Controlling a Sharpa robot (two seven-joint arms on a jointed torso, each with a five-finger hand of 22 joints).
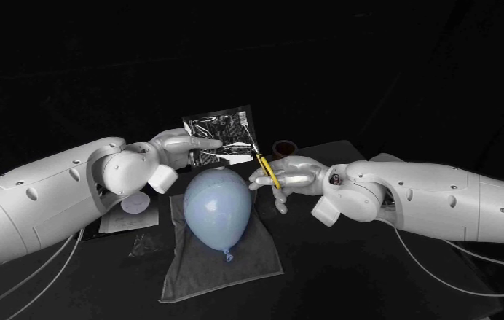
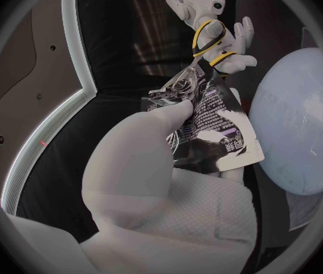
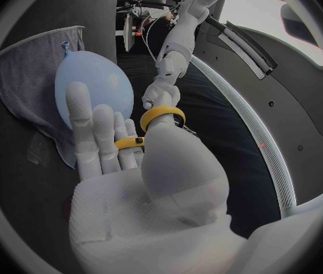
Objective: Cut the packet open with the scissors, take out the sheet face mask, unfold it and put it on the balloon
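Observation:
A pale blue balloon [image 1: 218,207] lies on a grey cloth [image 1: 226,265] at mid-table, knot toward me. My left hand [image 1: 184,147] holds a shiny silver-and-black packet [image 1: 223,135] upright above the balloon's far end; the packet [image 2: 207,125] is pinched by that hand [image 2: 142,164]. My right hand [image 1: 285,176] grips yellow-handled scissors [image 1: 268,168], whose blades point up at the packet's lower right corner. In the right wrist view the yellow scissor loops [image 3: 161,112] ring the fingers [image 3: 93,134], with the balloon [image 3: 93,85] beyond. The scissors [image 2: 210,42] and balloon [image 2: 298,122] also appear beyond the packet.
A small round dark cup [image 1: 283,146] stands behind my right hand. White paper and a round white object [image 1: 135,205] lie on the table under my left arm. The cloth [image 3: 20,73] spreads under the balloon.

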